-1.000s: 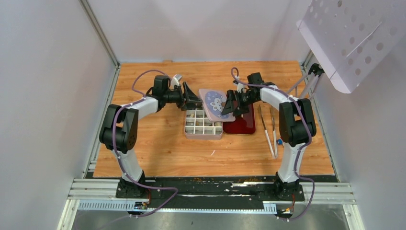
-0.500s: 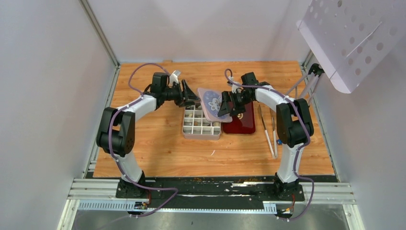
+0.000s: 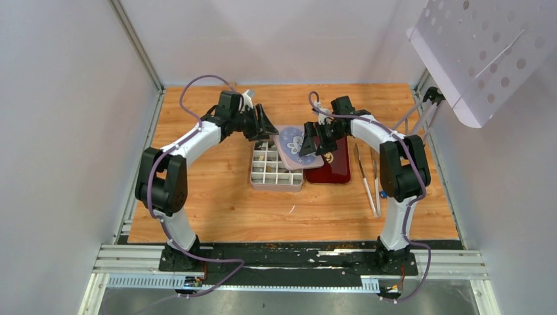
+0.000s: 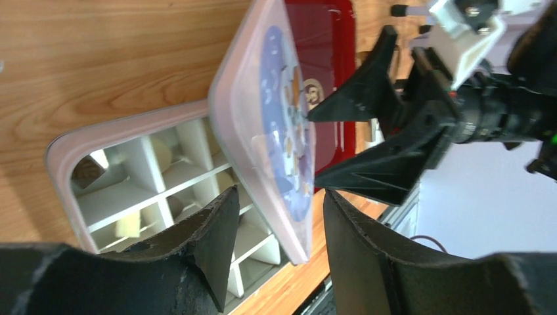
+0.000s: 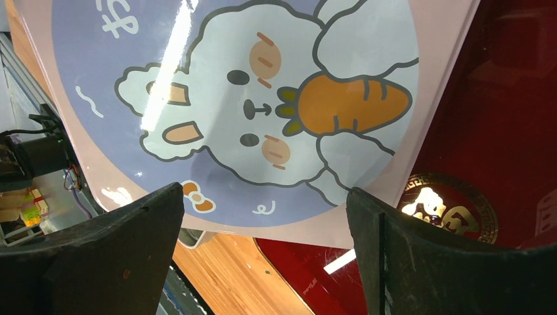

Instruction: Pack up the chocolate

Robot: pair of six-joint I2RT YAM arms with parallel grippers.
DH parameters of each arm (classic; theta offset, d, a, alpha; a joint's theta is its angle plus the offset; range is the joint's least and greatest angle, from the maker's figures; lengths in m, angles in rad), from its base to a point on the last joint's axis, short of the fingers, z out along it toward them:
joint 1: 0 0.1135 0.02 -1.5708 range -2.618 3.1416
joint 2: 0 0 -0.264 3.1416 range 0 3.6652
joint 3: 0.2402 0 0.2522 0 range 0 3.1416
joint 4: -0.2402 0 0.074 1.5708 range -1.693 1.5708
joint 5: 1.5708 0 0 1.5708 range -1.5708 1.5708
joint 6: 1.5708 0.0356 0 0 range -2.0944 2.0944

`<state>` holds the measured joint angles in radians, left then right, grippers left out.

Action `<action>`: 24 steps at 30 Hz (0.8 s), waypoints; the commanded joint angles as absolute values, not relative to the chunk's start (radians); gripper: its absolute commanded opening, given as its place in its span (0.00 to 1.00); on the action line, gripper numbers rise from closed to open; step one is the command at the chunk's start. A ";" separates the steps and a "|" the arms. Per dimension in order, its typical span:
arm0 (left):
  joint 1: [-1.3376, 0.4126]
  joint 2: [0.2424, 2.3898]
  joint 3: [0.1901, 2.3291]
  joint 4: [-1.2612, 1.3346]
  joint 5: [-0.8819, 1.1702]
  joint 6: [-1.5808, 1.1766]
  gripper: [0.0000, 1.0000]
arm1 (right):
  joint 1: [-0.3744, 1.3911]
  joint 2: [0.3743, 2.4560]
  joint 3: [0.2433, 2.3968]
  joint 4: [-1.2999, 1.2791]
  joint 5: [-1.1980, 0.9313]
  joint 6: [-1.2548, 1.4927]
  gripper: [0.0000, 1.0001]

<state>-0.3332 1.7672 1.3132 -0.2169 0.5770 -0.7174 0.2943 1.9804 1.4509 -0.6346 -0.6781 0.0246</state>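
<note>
A pale pink compartment tin (image 3: 276,180) (image 4: 66,141) stands mid-table with cream-white chocolate (image 4: 128,223) (image 3: 263,156) in some cells. Its pink lid (image 3: 293,144) (image 4: 263,111) (image 5: 263,98), printed with a rabbit and carrot, leans tilted on the tin's right side. My left gripper (image 3: 266,126) (image 4: 280,192) is open and straddles the lid's near edge, with a gap on both sides. On the other side my right gripper (image 3: 309,141) (image 4: 312,144) (image 5: 263,191) is wide open, its fingertips against the printed face of the lid.
A dark red tray (image 3: 332,167) (image 5: 499,131) lies just right of the tin, partly under the lid. Long metal tongs (image 3: 368,177) and a small red-and-blue block (image 3: 380,194) lie further right. A perforated white panel (image 3: 486,52) overhangs the far right corner.
The left gripper has moved slightly back at the lid's edge and narrowed a little. The lid has tipped down a little flatter, and the right gripper has shifted slightly left with it.
</note>
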 commanded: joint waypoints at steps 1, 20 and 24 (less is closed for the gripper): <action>-0.341 1.779 1.348 -0.295 0.518 -0.700 0.58 | 0.302 1.960 1.482 -0.619 -0.672 0.018 0.94; -0.415 1.825 1.339 -0.270 0.462 -0.765 0.28 | 0.301 1.957 1.460 -0.617 -0.663 0.004 0.94; -0.413 1.818 1.327 -0.211 0.512 -0.769 0.21 | 0.294 1.943 1.468 -0.621 -0.666 0.004 0.94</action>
<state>-0.4183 1.8347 1.3186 -0.2775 0.4847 -0.7757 0.2943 1.9804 1.4525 -0.6338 -0.6655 0.0166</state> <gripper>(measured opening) 0.244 0.938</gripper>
